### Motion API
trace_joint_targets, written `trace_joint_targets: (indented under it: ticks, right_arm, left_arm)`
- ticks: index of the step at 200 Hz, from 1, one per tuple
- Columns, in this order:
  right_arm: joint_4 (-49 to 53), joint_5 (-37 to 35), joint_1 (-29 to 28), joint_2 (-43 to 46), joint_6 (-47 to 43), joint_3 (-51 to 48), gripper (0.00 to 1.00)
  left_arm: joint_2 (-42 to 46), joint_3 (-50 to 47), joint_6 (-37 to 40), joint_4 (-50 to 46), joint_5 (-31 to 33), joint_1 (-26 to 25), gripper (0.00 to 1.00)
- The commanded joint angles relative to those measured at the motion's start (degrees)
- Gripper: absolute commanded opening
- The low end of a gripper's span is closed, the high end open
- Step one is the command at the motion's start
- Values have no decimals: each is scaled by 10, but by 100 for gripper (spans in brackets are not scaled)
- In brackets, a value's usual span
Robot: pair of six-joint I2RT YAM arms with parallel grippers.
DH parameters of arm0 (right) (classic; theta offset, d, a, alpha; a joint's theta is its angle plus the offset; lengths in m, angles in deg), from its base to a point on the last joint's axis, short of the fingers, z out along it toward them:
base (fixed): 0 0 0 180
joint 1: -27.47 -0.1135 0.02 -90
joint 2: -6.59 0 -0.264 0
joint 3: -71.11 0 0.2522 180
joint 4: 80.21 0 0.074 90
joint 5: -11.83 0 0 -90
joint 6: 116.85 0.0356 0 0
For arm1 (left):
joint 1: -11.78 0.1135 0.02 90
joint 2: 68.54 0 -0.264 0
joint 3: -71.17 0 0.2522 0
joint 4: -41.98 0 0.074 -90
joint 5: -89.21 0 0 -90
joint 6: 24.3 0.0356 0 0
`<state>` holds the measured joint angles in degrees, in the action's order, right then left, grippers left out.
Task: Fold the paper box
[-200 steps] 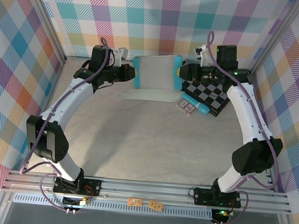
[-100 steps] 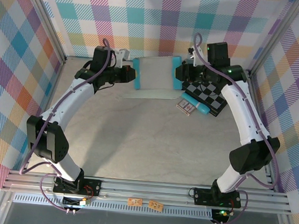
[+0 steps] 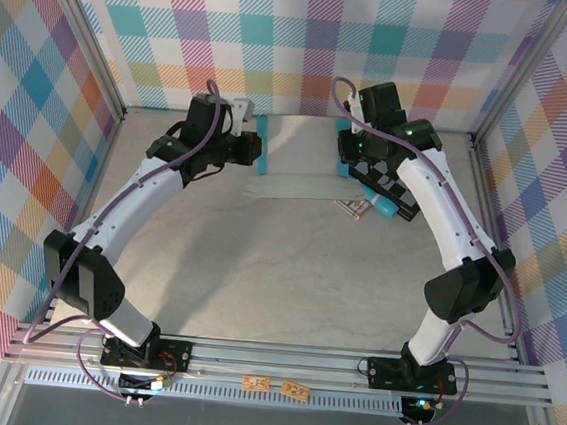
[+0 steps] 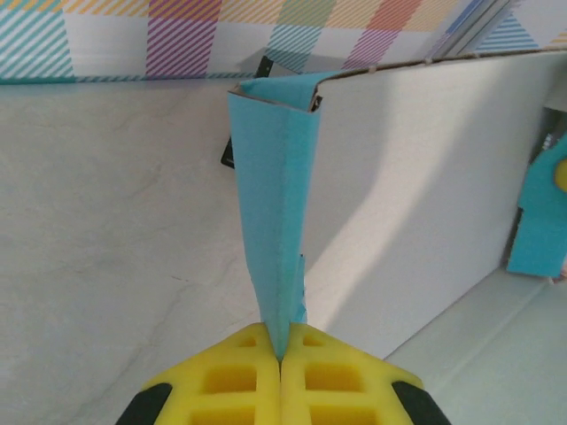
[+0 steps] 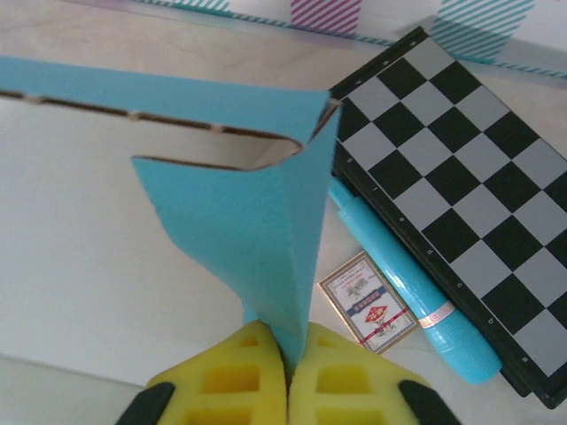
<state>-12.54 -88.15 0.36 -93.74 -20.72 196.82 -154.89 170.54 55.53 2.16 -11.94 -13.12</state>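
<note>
The paper box point(image 3: 291, 186) is a teal-blue die-cut sheet with a grey-white inner side, held up over the back of the table between the two arms. My left gripper point(image 3: 253, 150) is shut on its left end flap point(image 4: 279, 221), which rises as a narrow teal fold from the yellow fingertips point(image 4: 232, 372). The wide grey-white panel point(image 4: 425, 177) stands to the right of that flap. My right gripper point(image 3: 345, 154) is shut on the right end flap point(image 5: 257, 212), bent up from the panel's teal top edge point(image 5: 133, 88).
A black-and-grey checkerboard point(image 5: 461, 159) lies right of the box, with a slim teal tube point(image 5: 416, 283) and a small card pack point(image 5: 368, 310) along its near side. Plaid walls point(image 3: 311, 34) close the back and sides. Open tabletop point(image 3: 278, 272) lies toward the arm bases.
Both grippers have rotated, turning the end flaps up. The big panel that leaned back, showing its face, still shows it from above. The right arm moved left.
</note>
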Motion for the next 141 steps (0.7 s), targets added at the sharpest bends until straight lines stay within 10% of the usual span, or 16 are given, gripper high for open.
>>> trace_joint_targets:
  ticks: [1,141]
  right_arm:
    - [-25,-6,-31,7,-9,-25,1]
    - [-55,56,-29,-4,-6,-50,14]
  left_arm:
    - [36,-6,18,37,-26,-37,0]
    - [64,-11,13,34,7,-78,0]
